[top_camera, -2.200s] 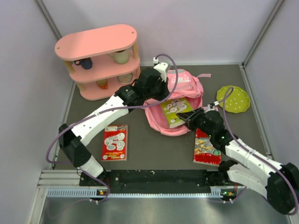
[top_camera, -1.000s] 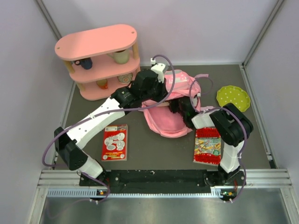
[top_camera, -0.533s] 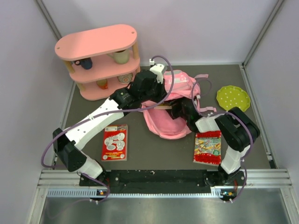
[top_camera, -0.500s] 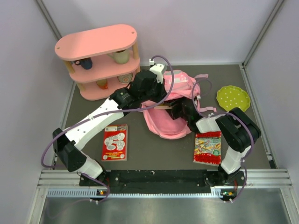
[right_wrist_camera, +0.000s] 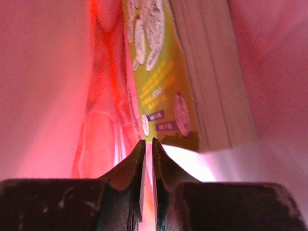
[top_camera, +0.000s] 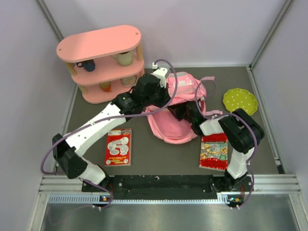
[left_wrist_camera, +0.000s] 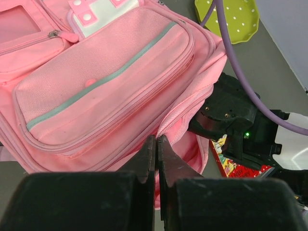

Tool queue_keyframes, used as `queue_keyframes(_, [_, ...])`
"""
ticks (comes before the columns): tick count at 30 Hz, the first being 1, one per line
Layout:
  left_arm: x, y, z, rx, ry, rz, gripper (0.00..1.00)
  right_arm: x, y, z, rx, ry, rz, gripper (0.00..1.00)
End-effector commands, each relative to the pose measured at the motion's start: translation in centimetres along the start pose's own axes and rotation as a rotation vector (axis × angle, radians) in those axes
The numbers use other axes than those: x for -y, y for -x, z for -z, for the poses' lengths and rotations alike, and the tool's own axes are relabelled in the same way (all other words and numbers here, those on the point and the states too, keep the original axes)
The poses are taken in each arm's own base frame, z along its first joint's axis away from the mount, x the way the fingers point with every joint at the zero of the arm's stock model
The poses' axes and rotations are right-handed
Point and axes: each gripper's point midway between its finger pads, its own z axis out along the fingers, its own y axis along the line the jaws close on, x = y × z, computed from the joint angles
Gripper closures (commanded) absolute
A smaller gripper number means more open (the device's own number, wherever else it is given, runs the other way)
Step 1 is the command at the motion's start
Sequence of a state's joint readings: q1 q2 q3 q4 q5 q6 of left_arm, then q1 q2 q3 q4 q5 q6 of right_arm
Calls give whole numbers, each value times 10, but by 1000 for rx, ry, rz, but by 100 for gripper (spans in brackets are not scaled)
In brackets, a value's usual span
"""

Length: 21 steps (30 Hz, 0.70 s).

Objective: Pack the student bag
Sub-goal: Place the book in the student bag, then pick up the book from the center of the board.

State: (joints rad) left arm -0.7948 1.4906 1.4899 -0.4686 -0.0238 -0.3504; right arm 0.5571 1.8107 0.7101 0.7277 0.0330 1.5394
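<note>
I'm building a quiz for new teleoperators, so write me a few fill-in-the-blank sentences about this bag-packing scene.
1. The left gripper pinches the fabric of the student bag, with its jaws ____.
2. The polka-dot plate is ____ in colour.
3. The right wrist camera sees a green book ____ the bag.
4. The pink shelf has ____ tiers.
Missing words: shut; green; inside; three.

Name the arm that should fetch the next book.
Right, probably. The left pincer grips the student bag by its rim; the right pincer sits inside it, and a red book lies beside that arm.
</note>
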Motion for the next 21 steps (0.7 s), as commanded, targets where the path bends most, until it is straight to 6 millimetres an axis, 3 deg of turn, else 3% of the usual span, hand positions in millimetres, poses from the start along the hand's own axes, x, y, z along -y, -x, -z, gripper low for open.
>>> queue_keyframes(1, [9,47,28,176,-37,21,100,-40,16,-8,26,121,36,88])
queue_keyframes(5, [-3,36,27,153,6,26,100,-47,21,12,-4,173,107,69])
queue_keyframes(7, [-15,28,25,138,47,33,100,-61,8,34,-65,227,218,61])
queue_keyframes(8, [-18,26,25,137,57,33,100,-48,-1,44,-103,190,240,58])
queue_keyframes(9, [-25,23,24,132,75,37,100,-48,-14,56,-170,204,265,56])
queue_keyframes(10, [-29,18,24,124,85,40,100,-64,-19,74,-190,273,324,55])
queue_keyframes(13, [-44,5,25,101,122,48,100,-40,-39,104,-319,226,445,51])
queue_keyframes(14, [-48,2,26,99,139,50,100,-52,-39,116,-334,220,506,51])
queue_keyframes(15, [-53,2,30,105,150,55,100,-17,-40,126,-388,51,526,49])
queue_keyframes(16, [-58,-10,29,81,162,56,100,-8,-39,134,-404,23,604,41])
queue_keyframes(17, [-61,-14,30,73,164,56,100,-13,-40,149,-413,46,637,40])
queue_keyframes(19, [-62,-20,34,65,160,54,100,4,-40,168,-450,7,694,39])
queue_keyframes(21, [-65,-32,36,46,162,56,100,3,-33,186,-402,4,710,36])
